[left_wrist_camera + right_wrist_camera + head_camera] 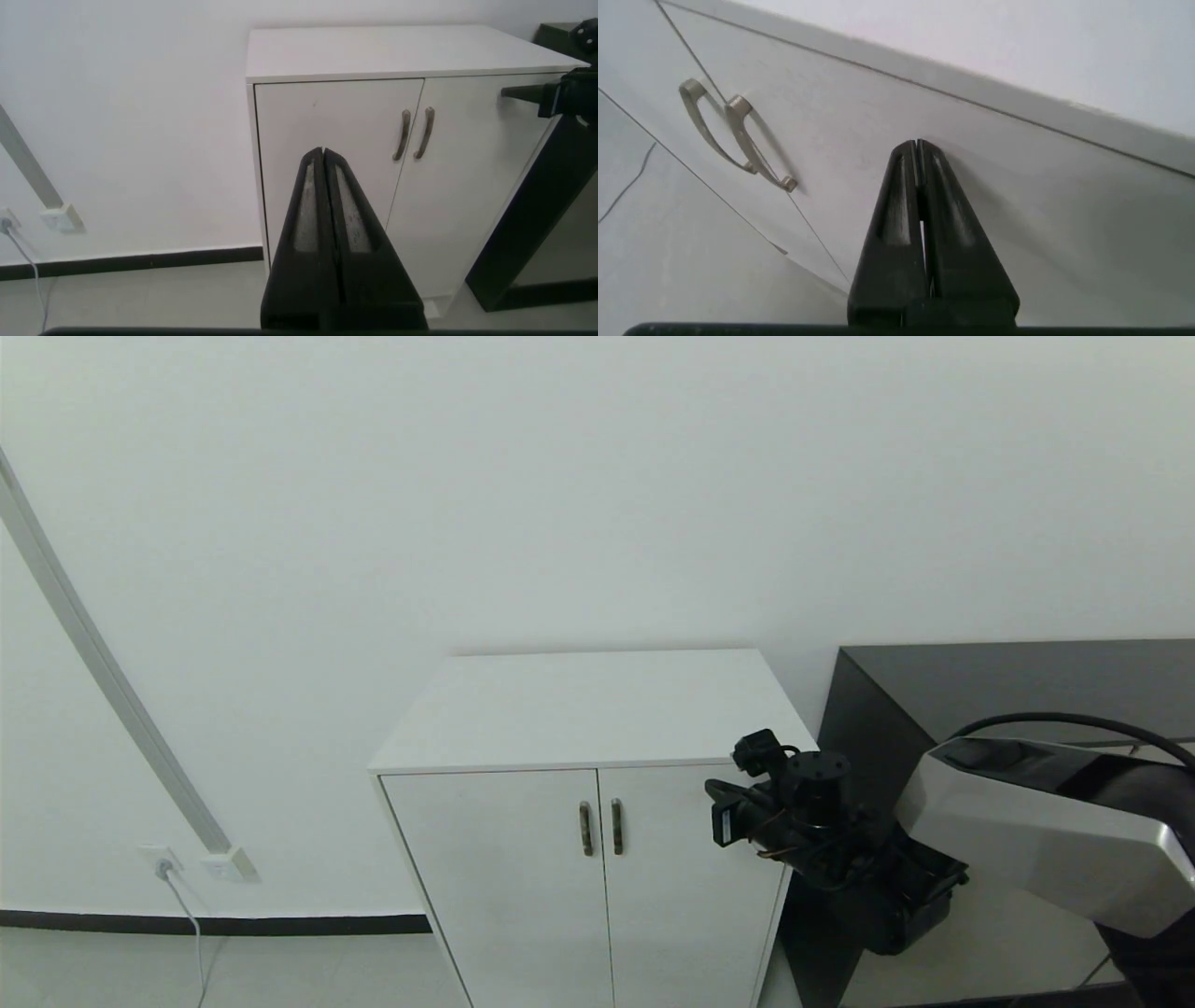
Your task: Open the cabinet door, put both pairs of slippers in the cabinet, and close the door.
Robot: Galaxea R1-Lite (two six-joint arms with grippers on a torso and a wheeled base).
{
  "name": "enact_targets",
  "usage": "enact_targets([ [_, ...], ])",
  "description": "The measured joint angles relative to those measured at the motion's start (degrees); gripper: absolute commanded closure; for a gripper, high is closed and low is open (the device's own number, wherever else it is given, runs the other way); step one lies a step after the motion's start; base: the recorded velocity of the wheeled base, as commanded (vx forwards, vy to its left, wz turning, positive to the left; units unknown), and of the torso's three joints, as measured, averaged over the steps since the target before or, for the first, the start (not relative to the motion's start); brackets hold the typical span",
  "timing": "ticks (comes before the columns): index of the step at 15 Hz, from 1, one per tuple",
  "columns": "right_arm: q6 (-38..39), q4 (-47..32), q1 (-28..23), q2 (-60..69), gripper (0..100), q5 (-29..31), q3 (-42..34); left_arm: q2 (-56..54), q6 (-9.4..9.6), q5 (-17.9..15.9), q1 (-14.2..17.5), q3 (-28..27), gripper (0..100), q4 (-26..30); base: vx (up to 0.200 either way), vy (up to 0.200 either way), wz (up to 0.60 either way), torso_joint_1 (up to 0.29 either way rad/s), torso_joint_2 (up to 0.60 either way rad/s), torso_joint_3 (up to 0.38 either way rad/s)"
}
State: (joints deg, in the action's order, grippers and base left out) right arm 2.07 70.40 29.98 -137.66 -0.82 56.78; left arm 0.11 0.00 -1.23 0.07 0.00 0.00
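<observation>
i have the white cabinet (579,709) straight ahead against the wall, both doors closed, with the left door's handle (585,828) and the right door's handle (617,826) side by side at the middle seam. my right gripper (920,145) is clenched on nothing and sits close before the upper part of the right door (whether it touches, i cannot tell). my left gripper (323,151) is clenched too and empty, well back, facing the left door. a black table (1027,681) stands just beside the cabinet on the right.
</observation>
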Motion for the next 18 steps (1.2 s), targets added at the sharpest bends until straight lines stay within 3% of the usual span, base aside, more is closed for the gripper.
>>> enact_targets([
  [7,0.00,3.41,-3.72,14.80,100,1.24,-18.03,0.00,0.07,0.00,0.00,0.00,100,0.00,0.000,0.000,0.00,0.000,0.00,0.000],
  [18,-0.79,3.80,-20.39,39.91,100,6.40,-47.20,0.00,-0.05,0.06,0.00,0.00,100,0.00,0.000,0.000,0.00,0.000,0.00,0.000],
])
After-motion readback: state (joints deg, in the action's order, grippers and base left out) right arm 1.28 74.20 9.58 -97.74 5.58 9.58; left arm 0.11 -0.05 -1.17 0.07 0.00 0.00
